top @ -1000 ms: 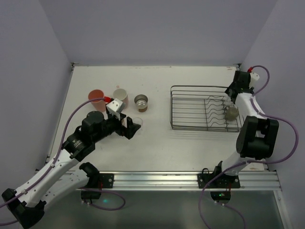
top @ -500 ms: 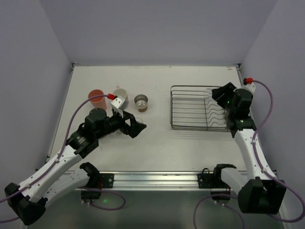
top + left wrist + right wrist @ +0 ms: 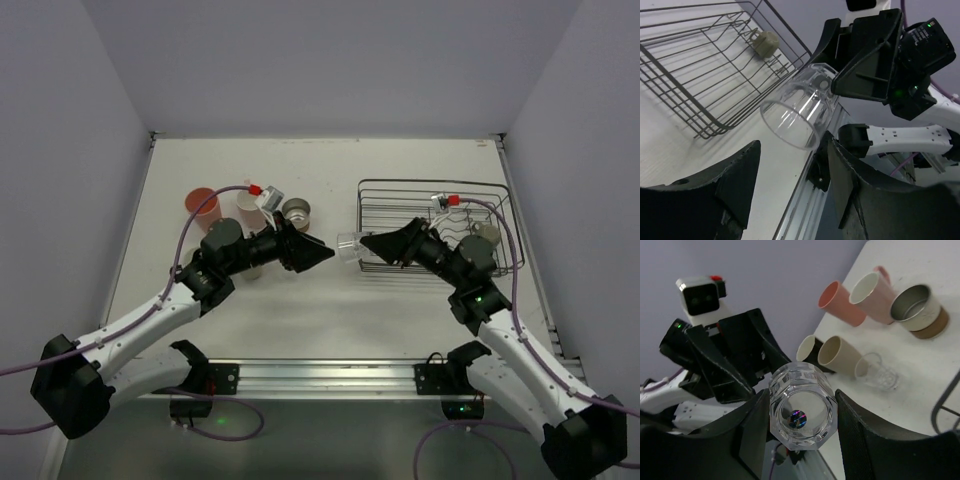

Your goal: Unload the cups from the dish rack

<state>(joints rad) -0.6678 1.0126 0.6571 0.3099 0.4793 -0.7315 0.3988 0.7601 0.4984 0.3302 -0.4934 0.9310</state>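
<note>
Above the white table (image 3: 330, 300), between the dish rack (image 3: 420, 182) and the standing cups (image 3: 250, 205), the right gripper (image 3: 365, 243) clamps a clear cup (image 3: 350, 246) lying sideways, mouth aimed at the left gripper (image 3: 318, 254) (jaws spread, nothing held) just beside it.

I read no text, label, brand mark, number or sign in any of my three views: no marking is legible on any surface shown
</note>
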